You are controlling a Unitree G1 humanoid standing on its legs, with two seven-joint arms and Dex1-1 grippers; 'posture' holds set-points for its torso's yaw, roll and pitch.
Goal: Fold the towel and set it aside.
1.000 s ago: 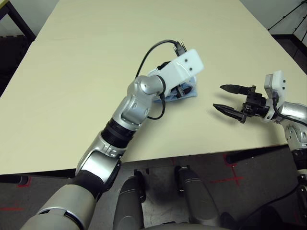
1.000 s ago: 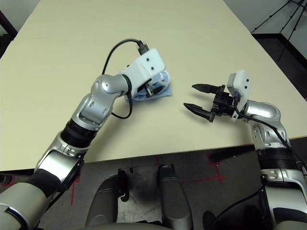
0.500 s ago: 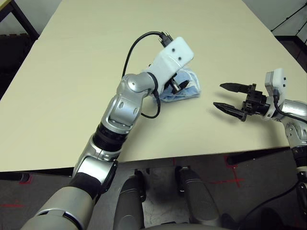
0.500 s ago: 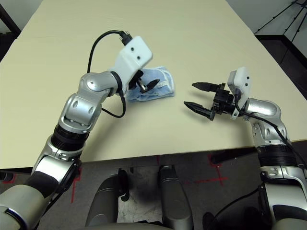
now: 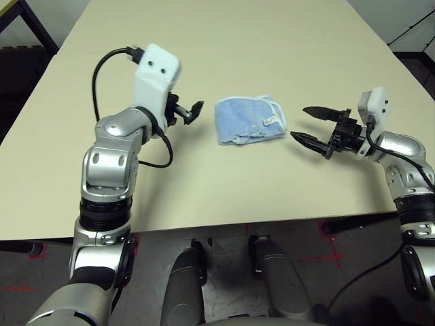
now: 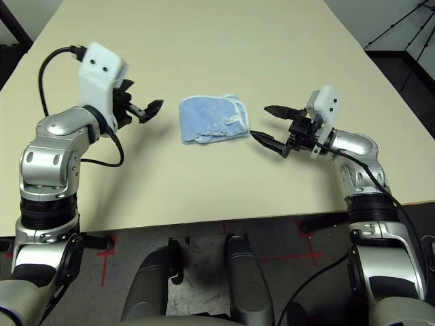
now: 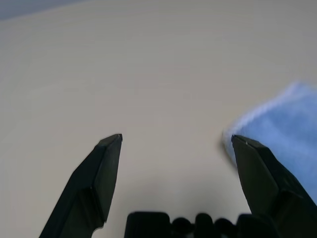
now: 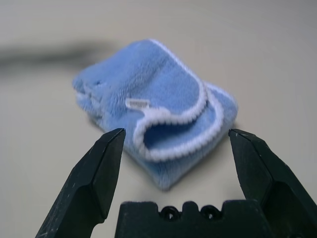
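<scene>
The towel (image 5: 248, 121) lies folded into a small, thick bundle near the middle of the pale surface (image 5: 224, 41), resting flat with nothing touching it. Its light-blue terry is edged in white stitching, and that edging curves around the side of the bundle that faces the right arm, where a small white tag (image 8: 138, 104) sits on top of the fold. The left pincer (image 5: 192, 111) hovers just beside the towel on the robot's left, apart from it, with a strip of bare surface between its black tips and the cloth; its fingers (image 7: 106, 163) stand wide apart and hold nothing, and in the left wrist view one corner of the blue cloth shows beside one finger. The right pincer (image 6: 266, 124) hangs on the other side of the towel, pointing toward it from the robot's right, close to the white-edged side but not in contact; its two black fingers (image 8: 101, 163) are also spread wide and empty, and in the right wrist view the towel lies framed between them, a little way ahead. A black cable (image 5: 102, 75) loops from the white housing on the left wrist down along the silver forearm
</scene>
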